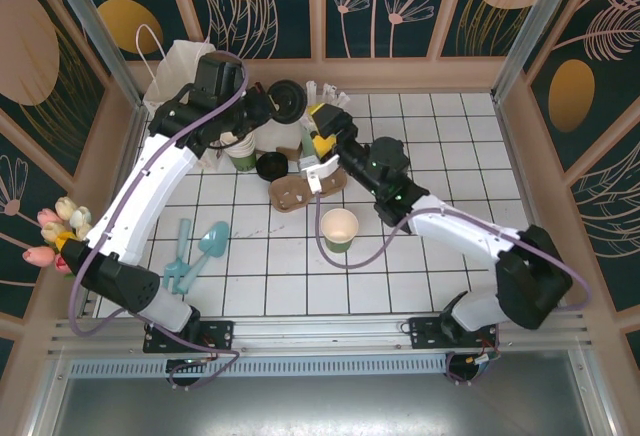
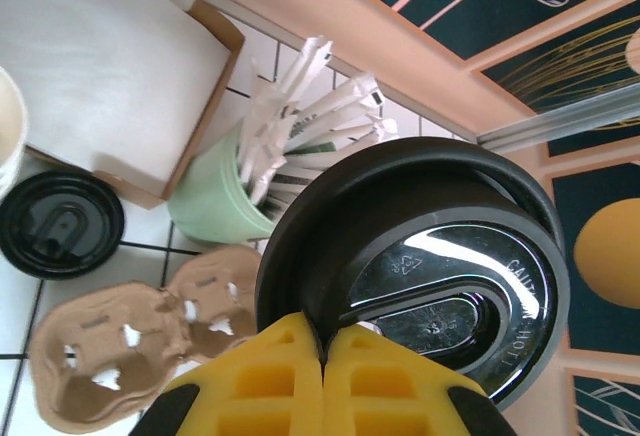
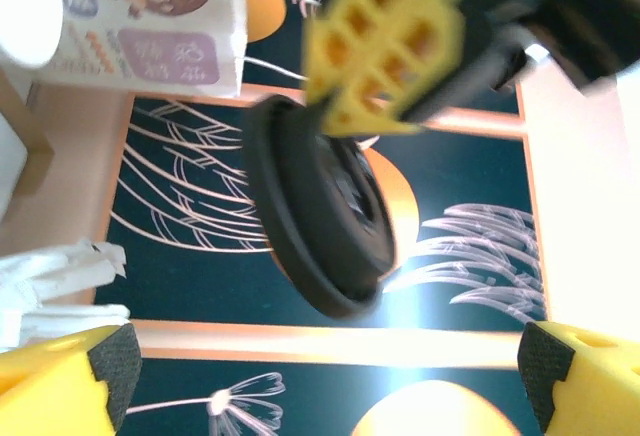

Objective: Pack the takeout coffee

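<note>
The small dark green takeout coffee cup (image 1: 339, 229) stands open-topped on the white tiles in the middle, with no lid on it. A round black plastic lid (image 1: 288, 99) hangs in the air at the back. My left gripper (image 1: 272, 106) is shut on its rim. In the left wrist view the yellow fingertips of the left gripper (image 2: 325, 351) pinch the edge of the lid (image 2: 430, 246). My right gripper (image 1: 312, 151) stands open just in front of the lid, apart from it. The right wrist view shows the right gripper (image 3: 320, 376) spread wide below the tilted lid (image 3: 320, 221).
A brown cardboard cup carrier (image 1: 295, 191) lies beside a second black lid (image 1: 271, 166). A pale green cup of white wrapped sticks (image 2: 215, 201) and a stack of lidless cups (image 1: 241, 151) stand at the back. A white paper bag (image 1: 180, 66) stands back left. Teal utensils (image 1: 195, 251) lie front left.
</note>
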You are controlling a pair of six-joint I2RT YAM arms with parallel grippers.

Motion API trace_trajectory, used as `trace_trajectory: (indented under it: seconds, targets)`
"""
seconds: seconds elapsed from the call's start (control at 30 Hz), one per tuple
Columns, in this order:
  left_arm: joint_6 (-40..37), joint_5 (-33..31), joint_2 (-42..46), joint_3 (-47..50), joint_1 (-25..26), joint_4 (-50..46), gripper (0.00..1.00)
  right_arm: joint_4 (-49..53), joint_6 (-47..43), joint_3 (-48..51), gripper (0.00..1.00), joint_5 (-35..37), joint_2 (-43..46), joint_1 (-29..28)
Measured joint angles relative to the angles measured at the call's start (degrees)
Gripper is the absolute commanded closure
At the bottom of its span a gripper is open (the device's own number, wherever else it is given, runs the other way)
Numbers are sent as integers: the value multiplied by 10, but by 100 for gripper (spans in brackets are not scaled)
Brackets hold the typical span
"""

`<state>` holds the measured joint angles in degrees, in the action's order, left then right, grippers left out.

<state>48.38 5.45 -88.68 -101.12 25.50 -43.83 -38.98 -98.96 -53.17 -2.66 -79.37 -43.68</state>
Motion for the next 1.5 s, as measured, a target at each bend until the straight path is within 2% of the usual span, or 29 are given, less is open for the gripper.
trace_trajectory:
  seconds: [0.13, 0.37, 0.4, 0.53, 0.67, 0.8, 0.97, 1.17, 1.3, 1.5]
  targets:
    - [-23, -15, 15, 30, 0, 0, 100, 64, 221, -3, 1, 11, 72, -2]
    - [-63, -15, 56, 128, 2, -1, 100, 151, 730, -21, 1, 51, 163, 19]
    - [-66, -17, 59, 135, 5, -8, 100, 167, 782, -25, 1, 58, 166, 22]
    - [-75, -32, 63, 139, 45, -37, 100, 278, 1017, -49, 1, 68, 167, 54]
    - [-77, -31, 63, 145, 105, -58, 100, 391, 1179, -54, 1, 4, 164, 133]
    - [-79, -25, 56, 152, 143, -64, 100, 440, 1277, -22, 2, -64, 171, 203]
    - [-90, 9, 40, 179, 179, -43, 100, 440, 1332, 69, 12, -203, 190, 267]
    - [-93, 48, 26, 233, 209, -8, 100, 417, 1312, 179, 18, -316, 235, 261]
    - [-83, 48, 23, 254, 225, 21, 100, 395, 1309, 234, 22, -353, 280, 259]
    - [-72, 46, 21, 279, 232, 49, 100, 341, 1328, 295, 28, -404, 290, 253]
